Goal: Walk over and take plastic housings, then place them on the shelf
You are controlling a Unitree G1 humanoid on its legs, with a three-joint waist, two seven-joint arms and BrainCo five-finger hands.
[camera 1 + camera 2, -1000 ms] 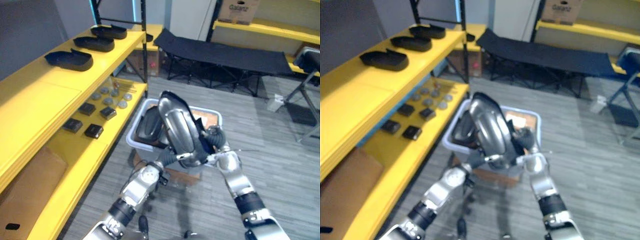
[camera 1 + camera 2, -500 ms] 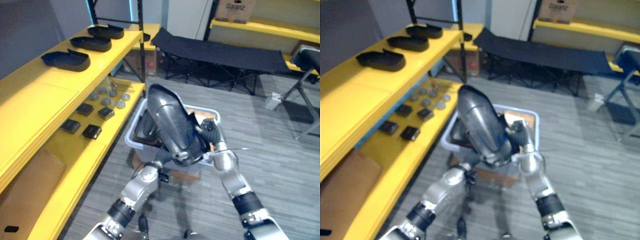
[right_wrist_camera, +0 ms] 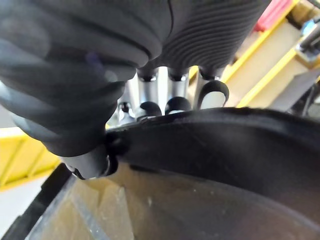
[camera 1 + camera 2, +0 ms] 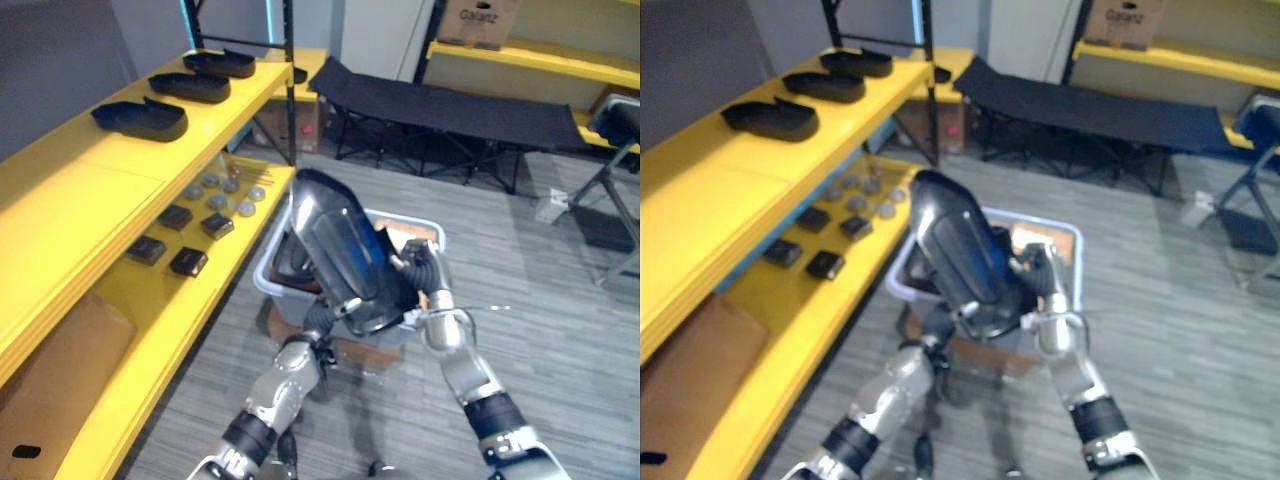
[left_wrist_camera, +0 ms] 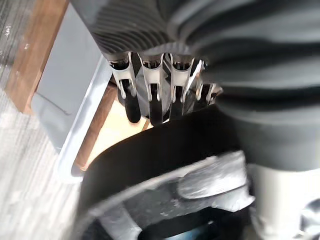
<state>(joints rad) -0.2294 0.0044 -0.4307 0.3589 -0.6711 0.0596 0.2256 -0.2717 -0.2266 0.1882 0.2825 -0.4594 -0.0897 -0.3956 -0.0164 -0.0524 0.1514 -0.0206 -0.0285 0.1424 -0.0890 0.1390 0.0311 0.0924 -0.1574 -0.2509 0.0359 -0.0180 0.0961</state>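
Left eye view has the plastic housing (image 4: 345, 255) raised just above the grey bin (image 4: 262, 275) and tilted, its rounded end up and away from the robot, its lower end down between both arms. It is a long, curved shell, dark and glossy on its outer face, with light glinting along the bulge, and it has a thin black rim round its edge. The left robot hand (image 4: 318, 320) sits under the housing's lower end, on the near side of the bin; in the left wrist view its fingers (image 5: 150, 100) are bent down over the black rim, closing on the shell. The right robot hand (image 4: 425, 285) grips the housing's right edge over the bin's near right corner; in the right wrist view its fingertips (image 3: 175, 104) hook over the rim while the thumb (image 3: 90, 162) presses from the other side, so this one is clamped on the housing. Inside the bin, under the raised shell, lie other dark housings (image 4: 290, 262), and the bin rests on a brown base (image 4: 350, 350) on the grey floor. To the robot's left of the bin runs the yellow shelf (image 4: 80, 190); its top level carries 3 black housings (image 4: 140, 118) in a row, well apart from the bin. The lower level, just beside the bin, holds small black blocks (image 4: 188, 262) and round grey discs (image 4: 215, 190). Beyond the bin stands a black folding cot (image 4: 450, 105).
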